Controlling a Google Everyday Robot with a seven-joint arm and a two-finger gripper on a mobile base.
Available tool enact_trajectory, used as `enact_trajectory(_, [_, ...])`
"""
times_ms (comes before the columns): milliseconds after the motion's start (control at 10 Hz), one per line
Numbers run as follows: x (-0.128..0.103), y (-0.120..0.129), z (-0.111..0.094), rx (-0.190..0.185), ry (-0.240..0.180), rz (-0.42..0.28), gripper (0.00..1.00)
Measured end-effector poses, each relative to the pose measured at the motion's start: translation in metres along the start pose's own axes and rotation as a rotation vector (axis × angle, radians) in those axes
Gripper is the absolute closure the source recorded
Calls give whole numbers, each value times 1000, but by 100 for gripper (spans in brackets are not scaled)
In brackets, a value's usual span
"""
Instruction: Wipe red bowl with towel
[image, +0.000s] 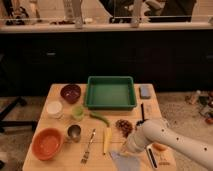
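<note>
The red bowl (47, 143), wide, shallow and orange-red, sits at the front left of the wooden table (60, 162). The towel (125, 161), a pale blue-grey creased cloth, lies at the table's front edge, right of the middle. My white arm reaches in from the lower right. My gripper (125, 150) is at the towel's top edge, touching or just above it. It is well to the right of the red bowl, with a fork and a yellow item between them.
A green tray (111, 92) stands at the back centre, with a small blue-grey block (145, 91) to its right. A maroon bowl (70, 93), white bowl (54, 108), green cup (77, 112), metal cup (74, 132), fork (88, 147), green chili (100, 118) and yellow item (106, 140) fill the middle.
</note>
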Motion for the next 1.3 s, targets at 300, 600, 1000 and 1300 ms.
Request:
enact_trajectory(300, [0,0,0,0,0,0,100])
enact_trajectory(600, [0,0,0,0,0,1,100])
enact_trajectory(1000, [0,0,-1,3,0,0,100])
enact_trajectory(1300, [-19,12,-11,37,1,-55,100])
